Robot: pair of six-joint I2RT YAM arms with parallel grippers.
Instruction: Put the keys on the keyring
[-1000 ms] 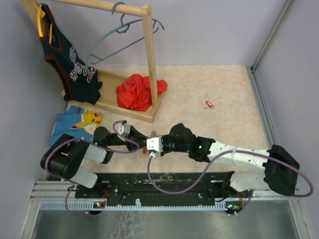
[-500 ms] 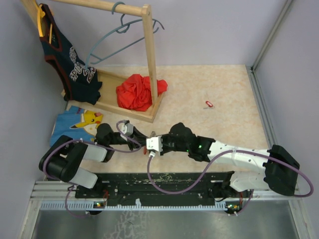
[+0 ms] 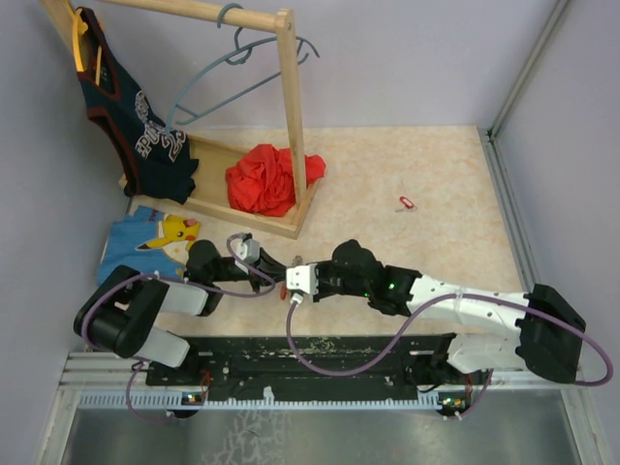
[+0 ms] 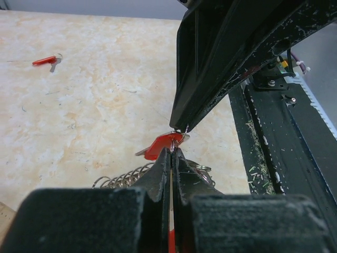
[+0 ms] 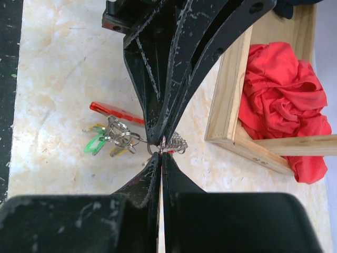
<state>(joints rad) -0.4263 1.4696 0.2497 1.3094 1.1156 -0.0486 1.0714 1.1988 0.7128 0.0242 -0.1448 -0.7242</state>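
Several keys [image 5: 99,142] look threaded on the keyring [image 5: 126,138] at your shut left claw [image 4: 171,150] and shut right claw [image 5: 159,154], leaving a red key [image 4: 162,145] beside them and a stray red key [image 3: 406,202] well apart on the tabletop [image 3: 436,165]

You get soft, even light from overhead in the top view. The desk [image 3: 407,174] reads bright and pale, with only faint shadows hugging the arms and the wooden rack [image 3: 289,116]. The metal sheet [image 3: 310,436] at 6 o'clock shows dull, mottled glare. In the left wrist view, the left hand [image 4: 172,153] is a dark, blurred mass toward 6 o'clock, while the far red key [image 4: 44,60] at 10 o'clock looks fairly crisp. In the right wrist view, the right hand [image 5: 159,158] blurs the same way at 6 o'clock. The red cloth [image 5: 279,100] at 3 o'clock is sharp and well lit.
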